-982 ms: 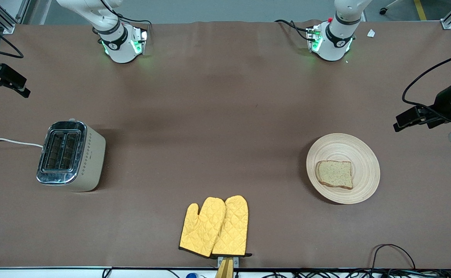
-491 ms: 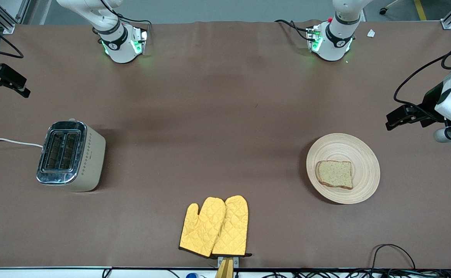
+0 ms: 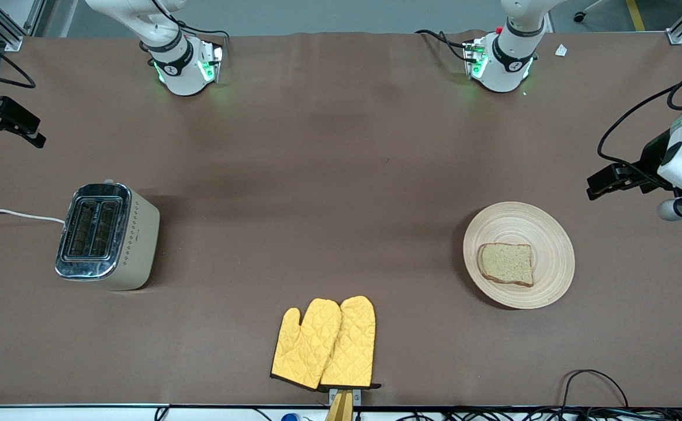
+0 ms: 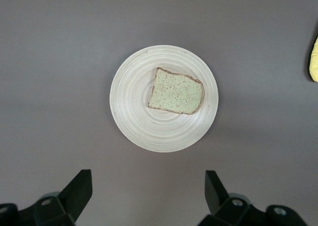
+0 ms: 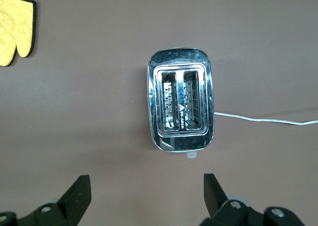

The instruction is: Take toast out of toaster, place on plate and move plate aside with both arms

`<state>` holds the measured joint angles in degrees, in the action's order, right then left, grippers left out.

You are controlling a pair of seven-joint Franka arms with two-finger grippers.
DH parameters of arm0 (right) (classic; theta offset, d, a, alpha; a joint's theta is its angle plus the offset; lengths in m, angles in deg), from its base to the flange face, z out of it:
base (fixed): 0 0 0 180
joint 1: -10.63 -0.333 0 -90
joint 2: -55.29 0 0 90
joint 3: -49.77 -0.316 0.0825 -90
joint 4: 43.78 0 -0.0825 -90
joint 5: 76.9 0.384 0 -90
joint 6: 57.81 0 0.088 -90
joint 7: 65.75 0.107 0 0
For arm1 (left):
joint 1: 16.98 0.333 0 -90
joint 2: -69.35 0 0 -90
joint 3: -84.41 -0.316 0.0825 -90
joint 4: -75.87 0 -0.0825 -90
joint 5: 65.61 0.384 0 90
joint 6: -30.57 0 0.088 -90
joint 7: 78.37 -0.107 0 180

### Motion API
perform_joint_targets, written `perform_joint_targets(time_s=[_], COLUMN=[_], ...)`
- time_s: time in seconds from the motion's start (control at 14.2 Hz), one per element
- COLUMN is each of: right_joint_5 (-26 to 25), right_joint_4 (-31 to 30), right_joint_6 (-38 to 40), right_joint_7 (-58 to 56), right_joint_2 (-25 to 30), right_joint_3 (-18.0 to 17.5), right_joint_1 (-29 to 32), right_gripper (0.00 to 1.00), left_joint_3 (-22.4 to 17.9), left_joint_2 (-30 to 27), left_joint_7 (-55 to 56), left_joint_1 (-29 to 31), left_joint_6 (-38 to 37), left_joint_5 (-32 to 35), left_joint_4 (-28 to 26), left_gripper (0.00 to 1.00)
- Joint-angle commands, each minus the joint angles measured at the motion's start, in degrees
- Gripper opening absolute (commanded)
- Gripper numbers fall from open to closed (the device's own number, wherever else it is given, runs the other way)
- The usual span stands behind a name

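Note:
The toast [image 3: 506,264] lies flat on the round pale wooden plate [image 3: 551,234], toward the left arm's end of the table. In the left wrist view the toast [image 4: 176,91] sits on the plate [image 4: 134,112]. My left gripper [image 3: 601,186] hangs high over the table beside the plate, toward the table's end. It is open and empty [image 4: 148,179]. My right gripper [image 3: 31,133] waits high over the right arm's end of the table, above the toaster. It is open and empty [image 5: 146,179].
A cream and chrome toaster [image 3: 107,235] stands toward the right arm's end with its white cord [image 3: 13,214]. Both of its slots [image 5: 181,101] show no bread. Yellow oven mitts [image 3: 324,345] lie at the table's near edge, in the middle. Cables [image 3: 592,380] lie by that edge.
My left arm's hand has shifted slightly over the table's end beside the plate. The right arm, toast, plate, toaster and mitts have not moved.

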<state>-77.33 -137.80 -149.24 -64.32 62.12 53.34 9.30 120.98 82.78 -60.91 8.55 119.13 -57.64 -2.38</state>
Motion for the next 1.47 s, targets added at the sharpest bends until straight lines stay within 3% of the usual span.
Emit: perform_joint_targets(time_s=[0.0,0.42,0.77,0.98,1.12,1.4], right_joint_5=[-0.6,-0.6,-0.6,-0.6,-0.6,-0.6], right_joint_4=[0.1,0.0,0.0,0.0,0.0,0.0], right_joint_6=[0.4,0.4,0.4,0.4,0.4,0.4], right_joint_7=[-0.6,-0.6,-0.6,-0.6,-0.6,-0.6], right_joint_2=[0.3,0.3,0.3,0.3,0.3,0.3], right_joint_3=[-0.6,-0.6,-0.6,-0.6,-0.6,-0.6], right_joint_1=[0.7,0.7,0.7,0.7,0.7,0.7], right_gripper=[1.0,1.0,1.0,1.0,1.0,1.0], left_joint_3=[-7.6,-19.8,-34.3,-38.2,-38.3,-38.0], left_joint_2=[-2.1,-6.7,-13.6,-18.5,-21.3,-21.2], left_joint_7=[-0.7,-0.7,-1.0,-2.9,-7.4,-7.8], left_joint_1=[-4.9,-16.7,-30.2,-35.5,-36.1,-34.1], left_joint_6=[-0.4,2.4,5.1,5.7,5.7,1.8], left_joint_5=[-3.2,-4.4,-6.9,-5.7,-5.4,-6.1], left_joint_4=[-0.6,-5.6,-12.9,-16.9,-19.5,-17.0], left_gripper=[1.0,1.0,1.0,1.0,1.0,1.0])
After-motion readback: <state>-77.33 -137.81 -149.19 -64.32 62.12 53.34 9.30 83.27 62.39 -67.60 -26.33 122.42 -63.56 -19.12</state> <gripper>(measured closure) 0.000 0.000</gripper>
